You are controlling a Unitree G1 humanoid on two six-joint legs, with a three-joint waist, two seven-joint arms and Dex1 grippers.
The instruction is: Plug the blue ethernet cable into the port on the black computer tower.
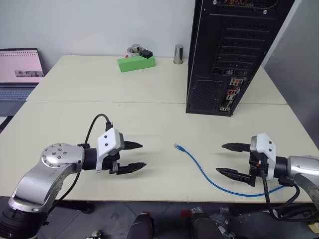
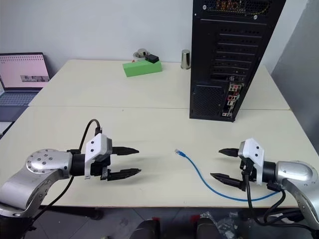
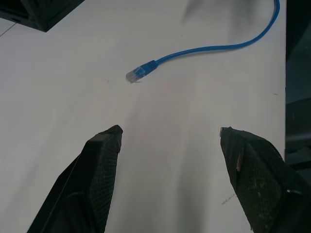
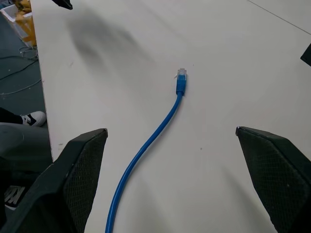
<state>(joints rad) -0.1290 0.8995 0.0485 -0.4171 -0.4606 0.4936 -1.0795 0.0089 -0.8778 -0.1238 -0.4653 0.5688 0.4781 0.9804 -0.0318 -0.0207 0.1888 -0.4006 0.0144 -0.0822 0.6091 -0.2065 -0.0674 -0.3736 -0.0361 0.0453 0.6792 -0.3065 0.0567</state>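
Observation:
The blue ethernet cable (image 1: 202, 172) lies loose on the cream table, its clear plug (image 1: 176, 146) pointing toward the middle and its cord curving off along the front edge at the right. The black computer tower (image 1: 230, 55) stands upright at the back right, its rear panel with coloured ports (image 1: 232, 92) facing me. My left gripper (image 1: 138, 155) hovers open to the left of the plug, which also lies ahead of it as the plug (image 3: 137, 74). My right gripper (image 1: 228, 159) is open on the right, just above the cable (image 4: 160, 128). Neither holds anything.
A green block (image 1: 136, 63) with a small black item and a roll of tape sits at the back of the table, beside a metal cup (image 1: 178, 54). An open laptop (image 1: 19, 69) stands at the far left. A seam (image 1: 109, 102) joins the two tabletops.

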